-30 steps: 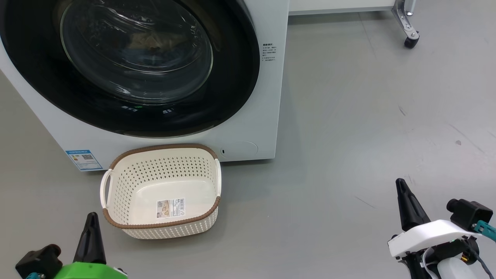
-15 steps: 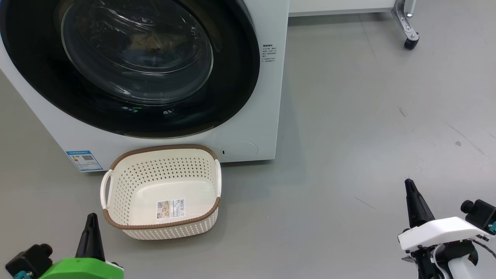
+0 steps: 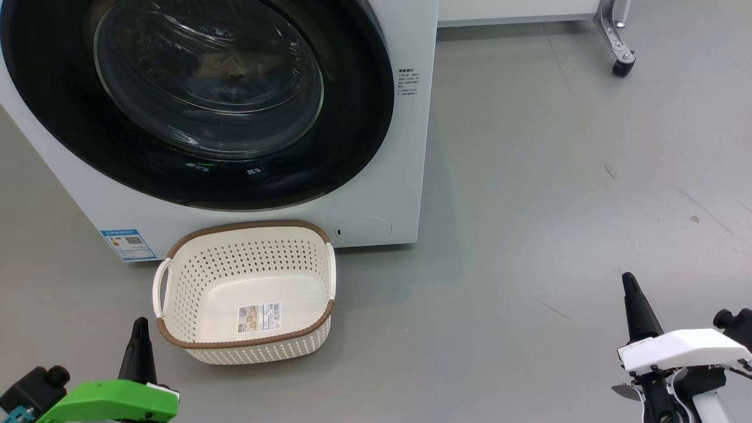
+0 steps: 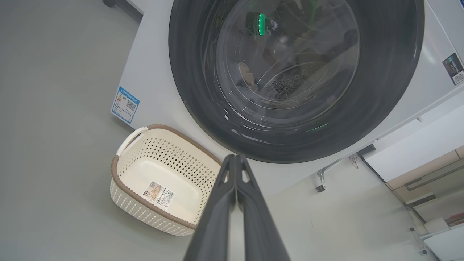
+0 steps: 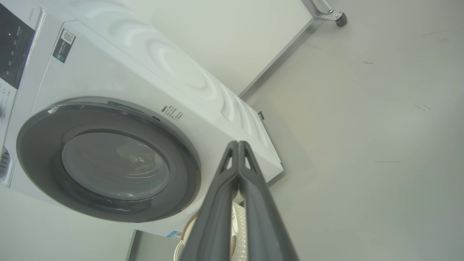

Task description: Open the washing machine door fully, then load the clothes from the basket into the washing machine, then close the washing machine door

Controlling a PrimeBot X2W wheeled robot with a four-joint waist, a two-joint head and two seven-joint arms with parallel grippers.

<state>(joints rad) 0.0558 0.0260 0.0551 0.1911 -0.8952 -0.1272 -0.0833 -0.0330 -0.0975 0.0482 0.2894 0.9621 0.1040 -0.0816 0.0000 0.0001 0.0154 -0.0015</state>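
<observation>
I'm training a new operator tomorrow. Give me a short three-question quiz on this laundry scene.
1. True or false: the washing machine door is closed.
2. What lies in the basket? A) clothes B) a barcode sticker C) a bottle
3. Fill in: the left pincer and right pincer both have their jaws ____.
Key: 1 true; 2 B; 3 shut.
</observation>
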